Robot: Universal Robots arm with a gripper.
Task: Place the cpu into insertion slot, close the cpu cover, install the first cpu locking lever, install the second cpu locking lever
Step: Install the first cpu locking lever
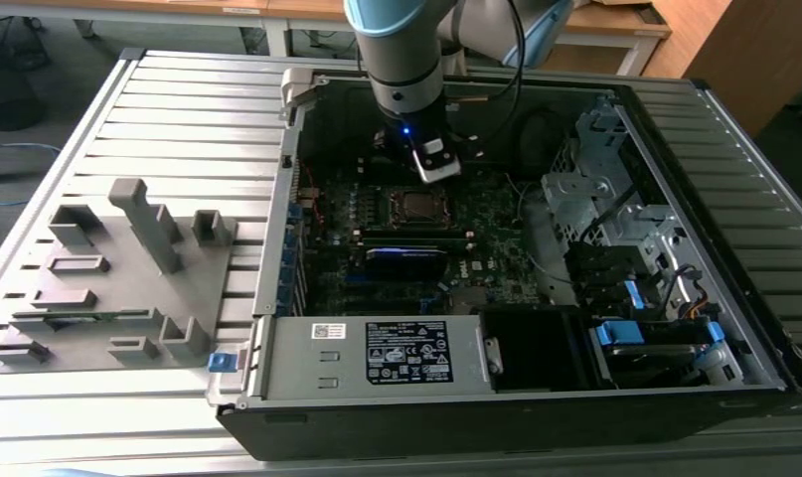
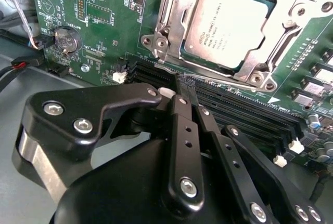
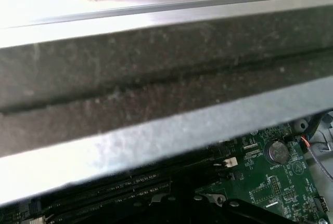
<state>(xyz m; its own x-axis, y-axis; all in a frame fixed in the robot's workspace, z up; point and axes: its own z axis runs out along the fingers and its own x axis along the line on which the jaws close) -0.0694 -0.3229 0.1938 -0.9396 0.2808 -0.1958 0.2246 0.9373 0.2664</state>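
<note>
Open computer case (image 1: 507,422) lies on a slatted grey tabletop (image 1: 175,109). The arm (image 1: 401,60) reaches down into it. Claw (image 1: 436,164) hangs over the green board (image 1: 494,234), just beside the socket (image 1: 414,204), on the socket's far side in the exterior view.

Chip (image 2: 229,24) sits in the socket with its silver top facing up. Cover (image 2: 174,26) is down flat around it, and the chip shows through the cover's window. A thin metal lever (image 2: 285,39) runs along one side of the cover. Cannot tell if it is latched.

In the second wrist view the claw (image 2: 186,88) is clenched, black fingers (image 2: 183,125) drawn together at the tips, nothing seen between them. The tips are over the long black memory slots (image 2: 244,112), next to the cover's edge. Cannot tell whether the tips touch anything.

A coin battery (image 2: 66,39) sits on the board, well apart from the socket. It also shows in the first wrist view (image 3: 276,151), below the case's grey wall (image 3: 156,135).

A blue stick (image 1: 403,255) lies on the board on the near side of the socket. A labelled metal box (image 1: 374,353) sits at the case's near edge. A grey holder block (image 1: 109,278) with upright pegs stands on the tabletop at the exterior view's left, apart from the case.
</note>
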